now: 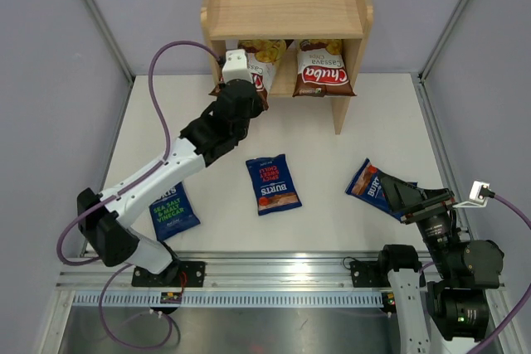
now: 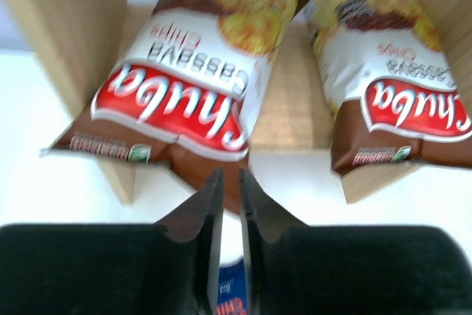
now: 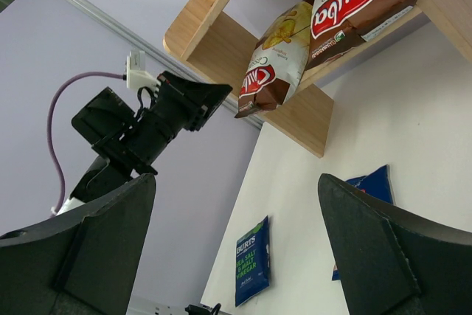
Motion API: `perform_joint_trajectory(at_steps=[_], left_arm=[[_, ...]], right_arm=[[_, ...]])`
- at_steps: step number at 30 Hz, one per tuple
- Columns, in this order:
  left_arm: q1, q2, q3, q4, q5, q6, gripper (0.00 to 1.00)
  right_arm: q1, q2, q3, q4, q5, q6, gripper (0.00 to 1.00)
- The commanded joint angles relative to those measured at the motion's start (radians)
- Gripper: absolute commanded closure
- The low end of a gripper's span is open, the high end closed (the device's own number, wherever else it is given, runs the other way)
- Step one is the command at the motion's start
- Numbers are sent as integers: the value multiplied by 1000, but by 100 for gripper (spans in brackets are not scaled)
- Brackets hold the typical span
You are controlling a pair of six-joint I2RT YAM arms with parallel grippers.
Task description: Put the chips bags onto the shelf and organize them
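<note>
On my left gripper the fingers sit nearly together at the bottom edge of the left Chuba bag (pinching it or not, I cannot tell), which overhangs the lower tier of the shelf. My right gripper stands wide, empty; three Burts bags lie on the table.

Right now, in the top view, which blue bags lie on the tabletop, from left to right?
Burts sea salt and malt vinegar bag, Burts bag with red label, half-hidden Burts bag.
</note>
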Motion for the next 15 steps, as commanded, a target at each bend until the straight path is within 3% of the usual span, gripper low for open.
perform_joint_trajectory(at_steps=[1, 5, 10, 15], left_arm=[[1, -80, -82, -125, 4, -172, 86], [2, -129, -158, -186, -39, -254, 91], [51, -91, -211, -56, 141, -196, 91], [56, 6, -149, 37, 223, -160, 91]], right_arm=[[-2, -4, 10, 30, 0, 0, 1], [-2, 7, 7, 46, -13, 7, 0], [-2, 5, 8, 47, -10, 9, 1], [-2, 4, 11, 45, -7, 6, 0]])
